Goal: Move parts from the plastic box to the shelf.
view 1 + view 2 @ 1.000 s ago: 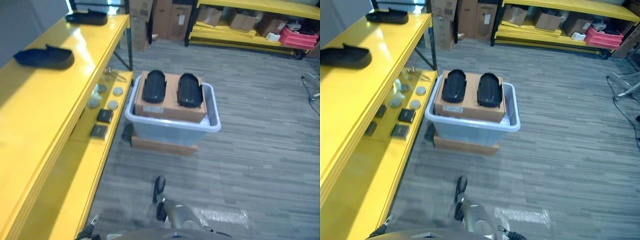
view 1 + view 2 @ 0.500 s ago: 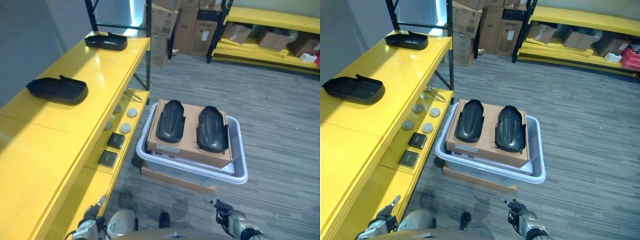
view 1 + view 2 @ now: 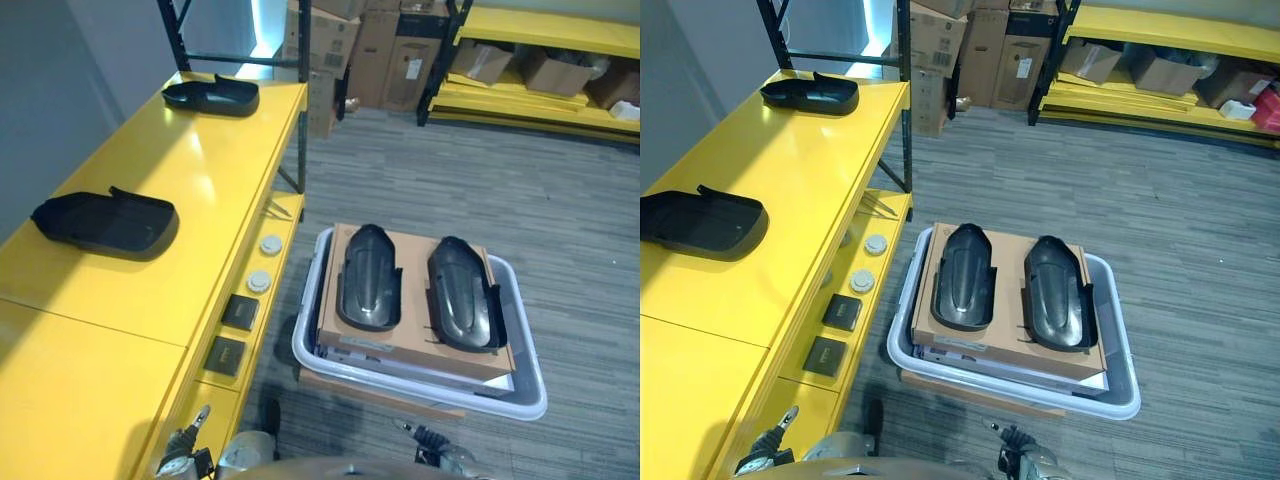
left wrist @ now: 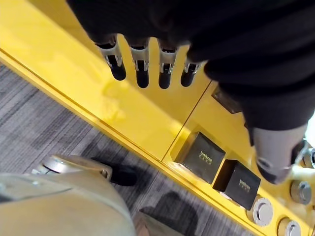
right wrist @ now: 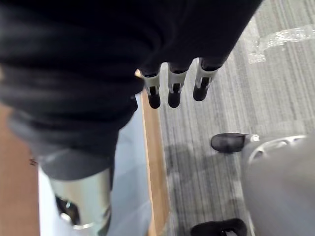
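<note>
Clear plastic box point(image 3: 1118, 395) sits on the grey floor point(image 3: 1200, 230), just beside the yellow shelf point(image 3: 790, 180), resting on a flat brown cardboard piece point(image 3: 970, 392). Inside the box a brown carton point(image 3: 1005, 335) fills most of it, and two black moulded parts lie on the carton's top side by side: left black part point(image 3: 963, 275) toward the shelf side, right black part point(image 3: 1057, 291) toward the far side of the box, close but apart. Two more black parts are on the shelf's top board: near shelf part point(image 3: 702, 224) at the board's left edge, far shelf part point(image 3: 810, 93) at the far end by the dark upright post point(image 3: 902, 110).

Lower shelf board carries two black squares point(image 3: 843, 312) near its front edge, then round silver discs point(image 3: 869, 262) further along, plus thin metal pieces point(image 3: 876, 206) beyond them.

Left hand point(image 4: 147, 61) hangs over the lower shelf board's front edge, fingers straight and slightly apart, holding nothing; black squares show past it. Right hand point(image 5: 172, 83) hangs over the floor beside the box wall, fingers straight, nothing in it. Both hands are at the bottom edge of the eye views, low and well apart from the parts.

Background: stacked cardboard boxes point(image 3: 970, 40) and a second yellow rack point(image 3: 1160, 30) with cartons.
</note>
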Available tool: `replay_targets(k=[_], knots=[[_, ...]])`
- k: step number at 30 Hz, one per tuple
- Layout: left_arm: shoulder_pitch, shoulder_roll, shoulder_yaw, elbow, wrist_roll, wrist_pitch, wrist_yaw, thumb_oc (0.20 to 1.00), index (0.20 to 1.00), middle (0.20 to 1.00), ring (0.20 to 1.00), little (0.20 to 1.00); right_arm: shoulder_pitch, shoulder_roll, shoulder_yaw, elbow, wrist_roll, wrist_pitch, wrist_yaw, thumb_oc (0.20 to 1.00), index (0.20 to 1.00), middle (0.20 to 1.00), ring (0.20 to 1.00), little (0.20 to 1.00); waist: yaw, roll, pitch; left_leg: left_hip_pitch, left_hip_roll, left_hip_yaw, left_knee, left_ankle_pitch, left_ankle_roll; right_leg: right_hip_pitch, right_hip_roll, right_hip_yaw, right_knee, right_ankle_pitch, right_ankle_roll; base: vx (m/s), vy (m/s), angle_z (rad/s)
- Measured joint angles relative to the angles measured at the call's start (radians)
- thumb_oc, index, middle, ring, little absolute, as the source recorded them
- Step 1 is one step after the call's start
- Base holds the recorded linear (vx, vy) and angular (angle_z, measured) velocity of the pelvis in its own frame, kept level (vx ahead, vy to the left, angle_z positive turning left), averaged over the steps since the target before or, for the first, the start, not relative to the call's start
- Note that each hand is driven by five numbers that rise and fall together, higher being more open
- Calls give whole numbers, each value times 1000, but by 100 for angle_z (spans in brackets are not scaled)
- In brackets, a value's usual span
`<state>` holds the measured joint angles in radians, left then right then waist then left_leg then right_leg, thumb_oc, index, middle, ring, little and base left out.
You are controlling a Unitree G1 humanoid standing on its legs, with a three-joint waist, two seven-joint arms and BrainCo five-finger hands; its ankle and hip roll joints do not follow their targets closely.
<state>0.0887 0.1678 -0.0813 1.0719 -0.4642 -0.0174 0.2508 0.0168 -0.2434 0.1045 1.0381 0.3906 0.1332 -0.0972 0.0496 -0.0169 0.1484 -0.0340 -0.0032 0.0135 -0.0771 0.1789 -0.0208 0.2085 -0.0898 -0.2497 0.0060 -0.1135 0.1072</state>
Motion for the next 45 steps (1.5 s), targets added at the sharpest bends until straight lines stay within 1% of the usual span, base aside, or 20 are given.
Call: replay_targets(k=[4,8,10,12,14,15,16,18,19,21,22,24,26,27,28,29,31,37,41,45], knots=[[11,0,2,3,22,8,-16,1000,1000,1000,1000,1000,1,-18,0,1,5,1,-16,1000,1000,1000,1000,1000,-1,-3,-10,3,-4,19,7,-23,-1,-27,-13,24,31,-5,-2,-8,62,-26],[-4,1,-52,19,44,-4,0,1000,1000,1000,1000,1000,-8,3,0,21,15,2,-18,1000,1000,1000,1000,1000,-2,50,31,0,47,-31,38,-52,24,-292,-42,97,567,-60,-4,-31,-155,-16],[-16,11,-84,19,64,10,-11,1000,1000,1000,1000,1000,-14,5,-7,40,14,3,-18,1000,1000,1000,1000,1000,11,50,30,-10,39,-16,40,-54,22,-311,-132,107,516,-97,10,-2,-327,11],[-43,43,-83,0,63,14,-57,1000,1000,1000,1000,1000,-41,8,-45,52,4,-3,-15,1000,1000,1000,1000,1000,35,51,28,-43,48,-45,33,-79,-16,-296,-225,135,283,-62,28,53,-649,33],[-45,54,-44,11,54,16,-61,1000,1000,1000,1000,1000,-67,12,-44,80,-6,-3,-11,1000,1000,1000,1000,1000,34,50,27,-55,86,-75,19,-112,-63,-266,-189,123,261,-56,33,40,-502,51],[-50,95,-36,13,50,18,-57,1000,1000,1000,1000,1000,-60,24,-39,73,-7,-2,-11,1000,1000,1000,1000,1000,34,-9,30,-78,77,-72,66,-130,-71,-253,-188,128,198,-7,83,24,-511,57],[-46,74,-23,32,33,22,-51,1000,1000,1000,1000,1000,-56,1,-28,77,-18,-4,-9,1000,1000,1000,1000,1000,29,4,27,-111,93,-65,213,-158,-57,-244,-177,102,191,21,68,16,-571,28],[-11,23,-7,47,25,32,-37,1000,1000,1000,1000,1000,-35,-43,1,77,-39,-3,2,1000,1000,1000,1000,1000,41,43,8,-84,139,-35,304,-218,-53,-226,-121,105,151,32,52,-11,-293,-31],[11,-2,-4,48,17,38,-35,1000,1000,1000,1000,1000,-23,-64,22,76,-45,-3,13,1000,1000,1000,1000,1000,33,58,-6,-42,168,-51,231,-223,-85,-228,-75,101,139,42,44,-59,-435,-17],[12,-8,5,41,12,38,-33,1000,1000,1000,1000,1000,17,-59,33,68,-45,1,31,1000,1000,1000,1000,1000,13,35,-14,-24,222,-48,125,-228,-90,-261,-32,75,151,65,7,-92,-413,23],[12,-6,4,37,16,31,-32,1000,1000,1000,1000,1000,58,-57,34,41,-44,0,31,1000,1000,1000,1000,1000,6,41,-9,-43,273,-28,111,-229,-55,-278,23,52,187,50,-40,-88,-243,33],[-3,15,1,41,20,32,-33,1000,1000,1000,1000,1000,103,-49,33,28,-41,-3,27,1000,1000,1000,1000,1000,-6,16,-12,-55,299,-15,100,-273,4,-283,28,24,181,52,-65,-49,-140,48],[-20,41,0,41,35,31,-33,1000,1000,1000,1000,1000,116,-45,29,31,-21,-11,19,1000,1000,1000,1000,1000,5,-51,-7,-53,195,-13,169,-230,-53,-279,-28,12,138,60,-78,22,-22,26],[-21,41,-1,41,35,31,-33,1000,1000,1000,1000,1000,116,-45,29,31,-21,-12,19,1000,1000,1000,1000,1000,5,-53,-7,-53,192,-14,170,-229,-54,-278,-29,12,136,61,-78,55,27,-5],[-22,32,-2,42,35,31,-31,1000,1000,1000,1000,1000,115,-54,28,31,-16,-25,18,1000,1000,1000,1000,1000,5,-42,-5,-47,155,-21,185,-222,-65,-272,-31,12,106,66,-79,72,44,18],[-18,6,0,37,50,31,-33,1000,1000,1000,1000,1000,118,-84,-14,-6,3,-49,-6,1000,1000,1000,1000,1000,-18,13,-3,-11,109,2,158,-210,-56,-248,-22,-18,46,117,-67,57,49,34],[-20,-6,0,35,57,32,-34,1000,1000,1000,1000,1000,117,-90,-35,-24,7,-62,-20,1000,1000,1000,1000,1000,-28,69,-1,27,93,20,119,-196,-41,-246,-2,-33,44,124,-67,77,85,33],[11,12,-1,25,70,37,-34,1000,1000,1000,1000,1000,66,-70,-31,-254,78,-100,-131,1000,1000,1000,1000,1000,-26,50,7,57,38,13,48,-163,-18,-241,-25,41,-9,155,-28,71,56,-19],[68,32,0,-39,100,31,-33,1000,1000,1000,1000,1000,108,-26,-65,-559,98,-163,-323,1000,1000,1000,1000,1000,-43,6,3,76,14,27,-2,-133,0,-241,-34,64,-70,221,-16,35,32,-6],[93,24,2,-41,115,11,-34,1000,1000,1000,1000,1000,130,-25,-167,-787,31,-265,-470,1000,1000,1000,1000,1000,-63,1,4,88,8,66,-2,-136,2,-235,-32,92,-87,266,-14,-32,54,-24]])
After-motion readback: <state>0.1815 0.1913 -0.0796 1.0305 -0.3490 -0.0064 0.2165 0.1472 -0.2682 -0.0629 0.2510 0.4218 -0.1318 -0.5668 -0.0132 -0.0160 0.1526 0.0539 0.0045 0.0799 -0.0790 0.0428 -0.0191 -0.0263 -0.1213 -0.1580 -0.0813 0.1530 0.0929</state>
